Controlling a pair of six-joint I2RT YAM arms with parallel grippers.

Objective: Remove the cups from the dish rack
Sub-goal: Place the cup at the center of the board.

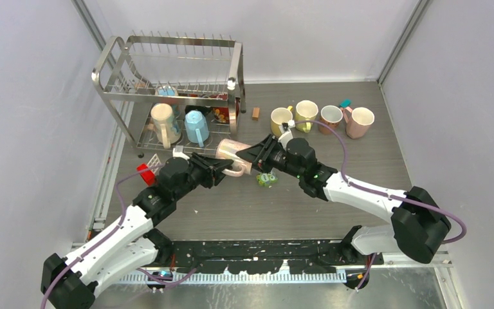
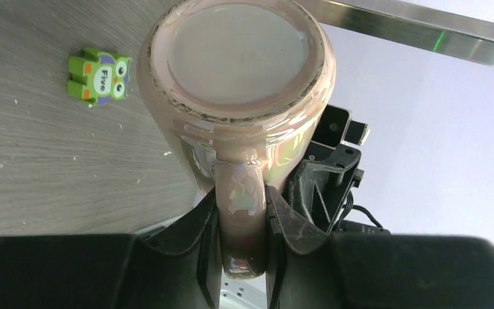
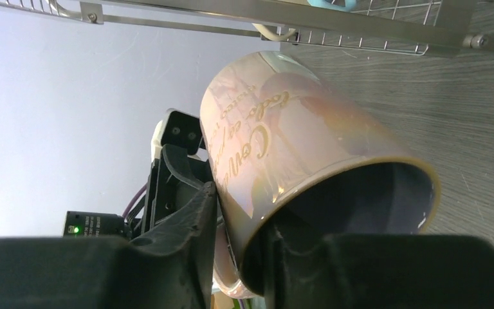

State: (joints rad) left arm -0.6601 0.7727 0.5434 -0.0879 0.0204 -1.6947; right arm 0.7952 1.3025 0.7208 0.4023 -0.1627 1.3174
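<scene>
A pink iridescent mug (image 1: 231, 151) is held on its side above the table, between both grippers, just in front of the dish rack (image 1: 167, 71). My left gripper (image 1: 227, 168) is shut on its handle (image 2: 241, 199), with the mug's base (image 2: 238, 84) facing the left wrist camera. My right gripper (image 1: 249, 154) is closing on the rim of the mug (image 3: 296, 148), one finger inside and one outside. The rack's lower tier holds a cream mug (image 1: 162, 122), a light blue mug (image 1: 196, 125) and another blue one (image 1: 166, 92). Several mugs stand on the table: yellow (image 1: 280, 120), lime (image 1: 306, 113), orange (image 1: 330, 118), pink (image 1: 359, 122).
A green owl block (image 1: 267, 179) lies on the table under the right arm; it also shows in the left wrist view (image 2: 100, 76). A red block (image 1: 146, 174) sits by the left arm. A small brown block (image 1: 255, 113) lies right of the rack. The rack's frame (image 3: 296, 22) is close above the mug.
</scene>
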